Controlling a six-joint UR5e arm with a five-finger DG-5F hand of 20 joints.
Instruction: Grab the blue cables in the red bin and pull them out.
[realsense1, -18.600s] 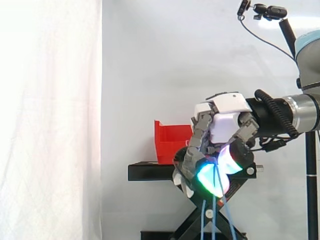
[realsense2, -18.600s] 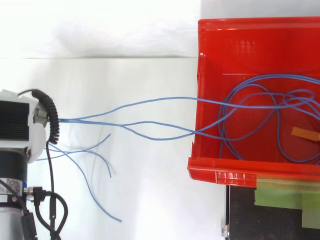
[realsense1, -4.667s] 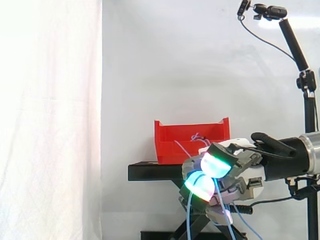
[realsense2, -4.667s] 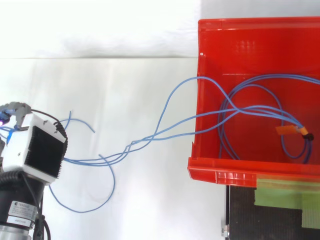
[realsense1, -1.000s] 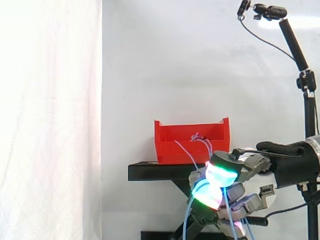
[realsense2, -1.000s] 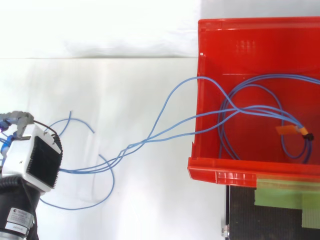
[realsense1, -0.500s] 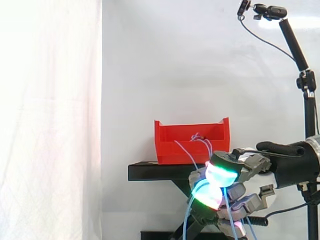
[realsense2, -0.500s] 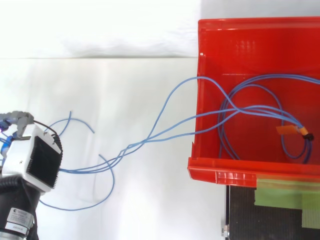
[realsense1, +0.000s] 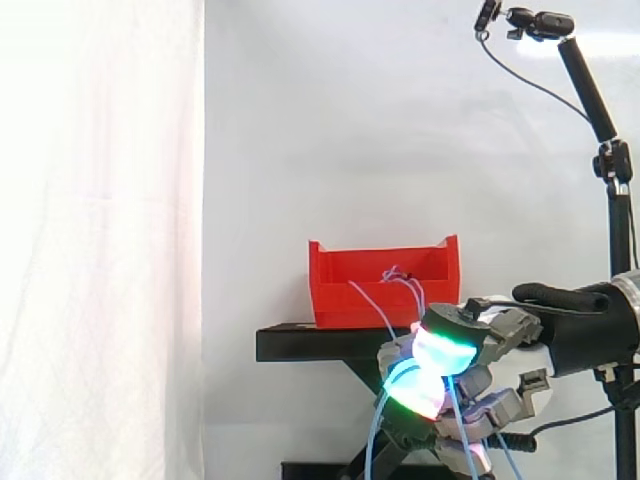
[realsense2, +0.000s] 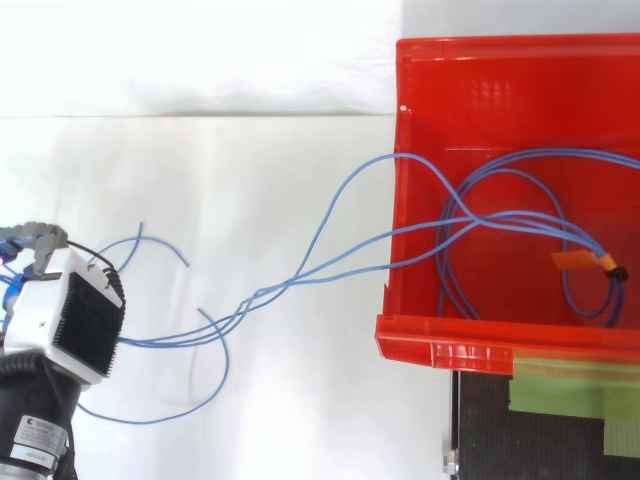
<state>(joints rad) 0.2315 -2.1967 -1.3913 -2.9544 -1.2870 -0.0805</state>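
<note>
Several blue cables (realsense2: 262, 293) sat pinched in my curled hand (realsense2: 62, 318).
From above, they ran toward three o'clock into the red bin (realsense2: 470, 342), coils lying inside.

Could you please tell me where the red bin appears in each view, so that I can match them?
Side view: the red bin stands at centre on the black stand, up-left of the hand.
Top view: it lies at the upper right, cut by the right edge.
Shared landmark: the blue cables running from the bin to the hand.
</note>
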